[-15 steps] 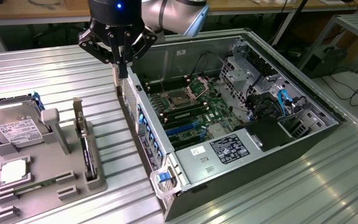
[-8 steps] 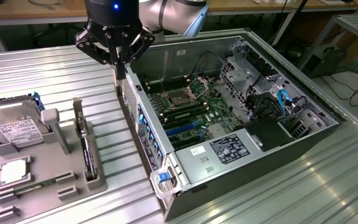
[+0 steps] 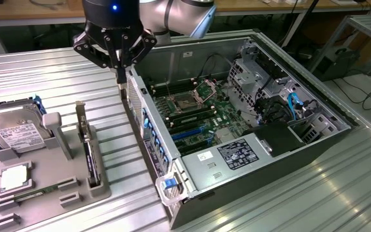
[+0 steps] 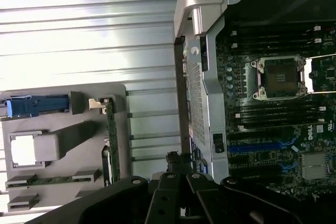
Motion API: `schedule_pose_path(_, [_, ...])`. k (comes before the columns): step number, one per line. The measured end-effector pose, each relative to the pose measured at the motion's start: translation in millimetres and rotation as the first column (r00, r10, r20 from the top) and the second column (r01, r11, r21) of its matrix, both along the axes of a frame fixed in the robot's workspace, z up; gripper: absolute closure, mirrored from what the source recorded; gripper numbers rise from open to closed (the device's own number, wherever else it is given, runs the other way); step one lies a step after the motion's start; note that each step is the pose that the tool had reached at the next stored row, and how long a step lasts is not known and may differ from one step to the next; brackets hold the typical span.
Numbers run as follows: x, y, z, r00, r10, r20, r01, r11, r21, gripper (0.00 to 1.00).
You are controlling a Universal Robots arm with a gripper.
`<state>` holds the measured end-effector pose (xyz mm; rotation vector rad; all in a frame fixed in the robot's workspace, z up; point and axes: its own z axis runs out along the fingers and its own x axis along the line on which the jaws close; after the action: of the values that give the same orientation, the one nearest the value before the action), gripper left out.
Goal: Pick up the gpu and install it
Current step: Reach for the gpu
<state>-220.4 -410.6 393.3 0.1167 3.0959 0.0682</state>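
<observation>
End effector (image 3: 120, 81) (closed) hangs apart from thin dark gpu (image 3: 89, 155).

1. Our exterior view looks down at a slant, from farther off, over the open black metal computer case (image 3: 295, 169) and the flat grey plastic tray (image 3: 44, 166).
2. Our wrist view looks straight down past the black gripper (image 4: 174, 160), from nearer; both views share the tray and the case.

The gpu (image 3: 89, 155) was dark with a pale silver-beige bracket; its holder (image 3: 47, 180) was plain grey, the surface (image 3: 56, 72) ribbed silver, the motherboard (image 3: 206, 117) green with blue slots.
</observation>
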Motion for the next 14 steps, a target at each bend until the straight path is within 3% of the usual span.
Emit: schedule_pose_path(14, [-10.4, -3.2, 0.0, 1.0000, 0.000, 0.0000, 0.000, 1.0000, 0.0000, 0.89])
